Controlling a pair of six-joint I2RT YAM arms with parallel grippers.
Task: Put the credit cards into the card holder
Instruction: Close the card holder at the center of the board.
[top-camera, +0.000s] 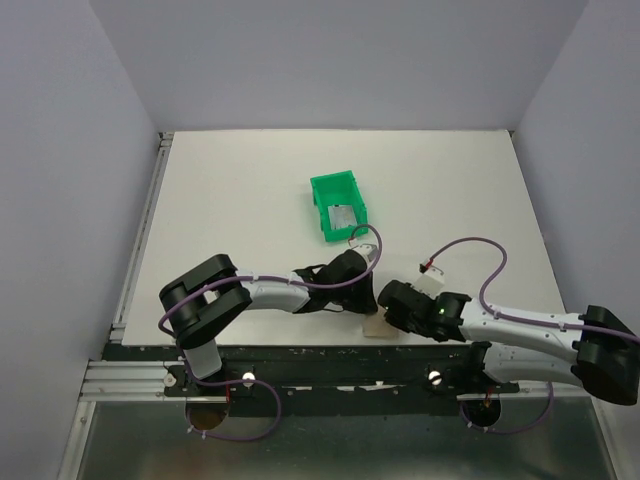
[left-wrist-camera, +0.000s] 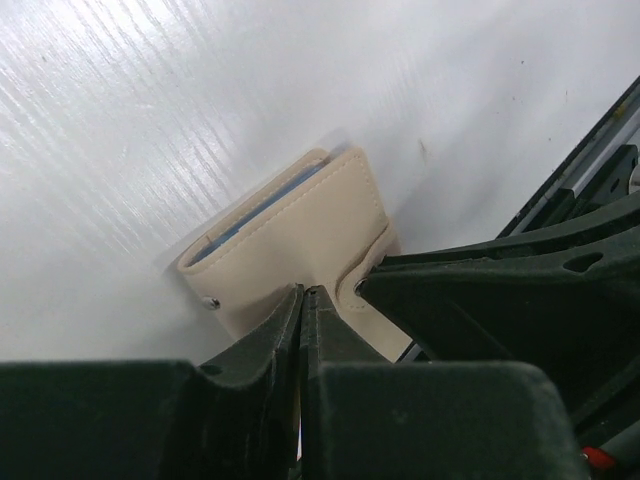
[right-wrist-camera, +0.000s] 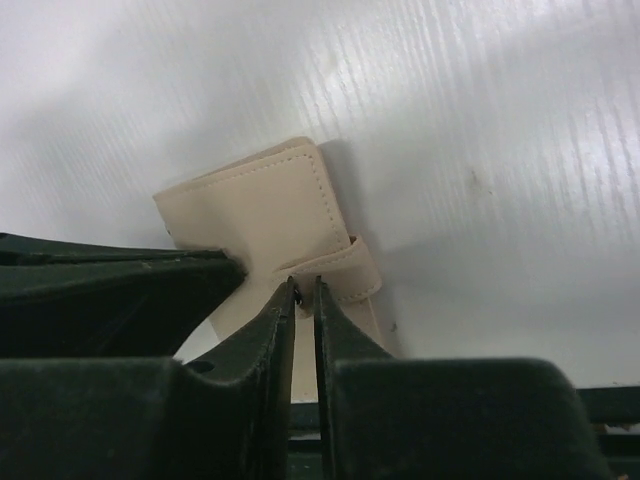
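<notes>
The tan card holder sits near the table's front edge, between both grippers. In the left wrist view the card holder is folded, and a pale blue lining shows at its upper edge. My left gripper is shut on its lower part, and is also seen from above as the left gripper. My right gripper stands open by a narrow gap, its tips at the end of the closing strap of the card holder. One silver credit card lies in the green bin.
The green bin stands past the grippers, toward the middle of the table. The black rail of the arm mounts runs just in front of the card holder. Purple cables loop over both arms.
</notes>
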